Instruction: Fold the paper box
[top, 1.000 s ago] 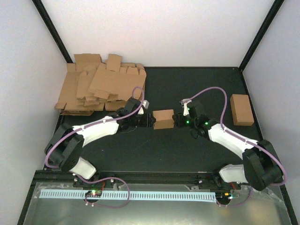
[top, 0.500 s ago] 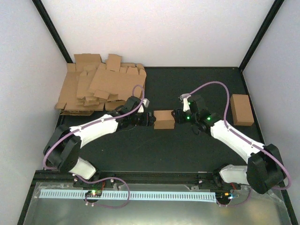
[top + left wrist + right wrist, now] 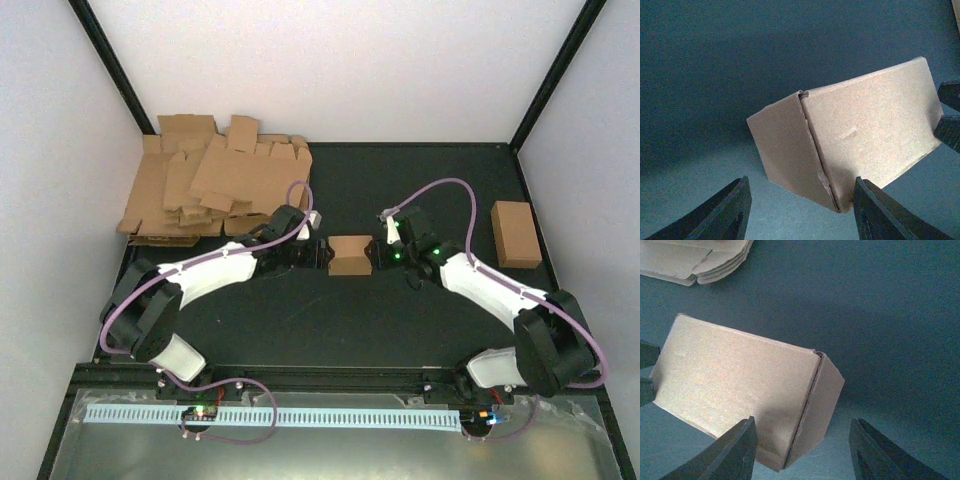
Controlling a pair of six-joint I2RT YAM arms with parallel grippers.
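The paper box (image 3: 349,254) lies on the black table as a small closed brown carton, between my two grippers. My left gripper (image 3: 319,254) is at its left end, open; in the left wrist view the box (image 3: 860,130) has one corner reaching in between the fingers (image 3: 727,215) of this gripper (image 3: 800,212). My right gripper (image 3: 377,252) is at the right end, also open. In the right wrist view the box (image 3: 740,385) has its near corner between the jaws of this gripper (image 3: 802,452), close to the left finger (image 3: 735,455).
A heap of flat brown cardboard blanks (image 3: 215,185) lies at the back left, and its edge (image 3: 695,260) shows in the right wrist view. A second smooth brown carton (image 3: 516,234) sits at the right. White walls and dark frame posts bound the table.
Both grippers have stayed at the box's two ends and their jaws have widened a little. The box has stayed where it was.
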